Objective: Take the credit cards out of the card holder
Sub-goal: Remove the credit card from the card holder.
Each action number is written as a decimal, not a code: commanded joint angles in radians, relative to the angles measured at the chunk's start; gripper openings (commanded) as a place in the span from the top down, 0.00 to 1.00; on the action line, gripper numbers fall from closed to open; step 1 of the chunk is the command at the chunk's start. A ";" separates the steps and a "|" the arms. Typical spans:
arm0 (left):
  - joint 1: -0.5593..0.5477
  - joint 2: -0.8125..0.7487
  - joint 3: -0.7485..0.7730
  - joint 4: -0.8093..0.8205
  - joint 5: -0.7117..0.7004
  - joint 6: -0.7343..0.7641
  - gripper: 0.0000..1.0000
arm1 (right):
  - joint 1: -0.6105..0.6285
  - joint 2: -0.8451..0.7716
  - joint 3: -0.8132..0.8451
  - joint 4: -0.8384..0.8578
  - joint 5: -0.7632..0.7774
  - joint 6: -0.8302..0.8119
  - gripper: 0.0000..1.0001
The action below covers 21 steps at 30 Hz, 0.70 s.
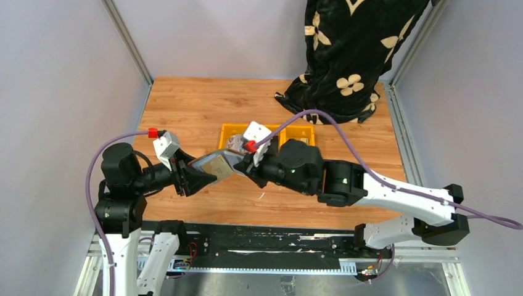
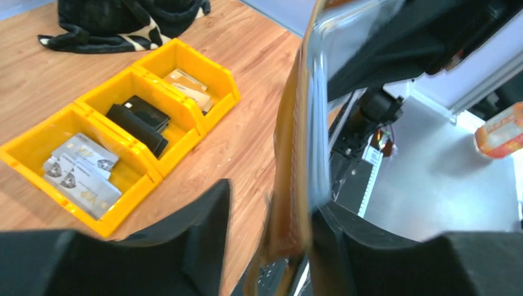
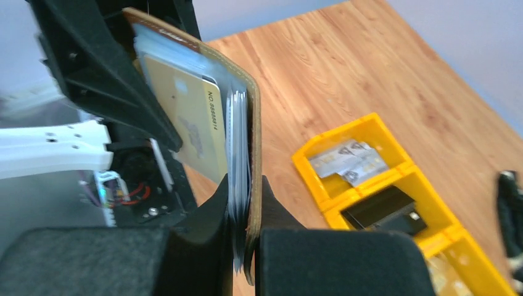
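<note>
The surface [image 1: 185, 105] is wood-grain laminate; from above, the arms hide its middle from me. The cloth [image 1: 351, 55], soft and black with cream flowers, lies at the far right and is cut off by the frame's top. The tray [image 2: 142, 169] is hard yellow plastic with three compartments in a row. The right arm covers part of it in the top view.

The holder [image 3: 253, 142], brown leather with clear sleeves, is held off the surface between the arms, on the near side of the tray. In the left wrist view it is edge-on, blurred, with its top cut off. The right end effector [image 3: 243, 197] is pinched tight on its leather edge and sleeves. The left end effector [image 2: 275, 200] straddles the other leaf. One finger touches it and a gap shows beside the other, so it does not clamp yet.

Cards [image 2: 80, 169] lie flat in the tray: grey-white printed at one end, black in the middle, tan at the other end. A tan card [image 3: 191, 123] sits in a sleeve, its lower end hidden and its number readable.
</note>
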 commanded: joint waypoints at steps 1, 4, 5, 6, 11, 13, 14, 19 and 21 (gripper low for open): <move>-0.005 0.050 0.050 -0.016 0.096 -0.023 0.53 | -0.102 -0.089 -0.075 0.122 -0.345 0.163 1.00; -0.005 0.076 0.055 0.000 0.215 -0.095 0.54 | -0.150 -0.139 -0.152 0.216 -0.472 0.222 1.00; -0.005 0.085 0.056 0.001 0.247 -0.110 0.54 | -0.162 -0.148 -0.168 0.234 -0.505 0.238 1.00; -0.004 0.093 0.061 0.001 0.272 -0.123 0.54 | -0.173 -0.154 -0.183 0.253 -0.537 0.252 1.00; -0.004 0.118 0.095 -0.002 0.335 -0.168 0.45 | -0.210 -0.149 -0.220 0.308 -0.637 0.312 1.00; -0.004 0.116 0.096 -0.001 0.326 -0.170 0.43 | -0.221 -0.145 -0.224 0.311 -0.658 0.328 1.00; -0.003 0.113 0.091 -0.001 0.320 -0.169 0.43 | -0.230 -0.145 -0.230 0.328 -0.668 0.338 1.00; -0.004 0.107 0.068 0.001 0.310 -0.169 0.53 | -0.284 -0.166 -0.281 0.425 -0.734 0.414 1.00; -0.004 0.114 0.071 -0.001 0.305 -0.169 0.63 | -0.296 -0.170 -0.302 0.459 -0.762 0.437 1.00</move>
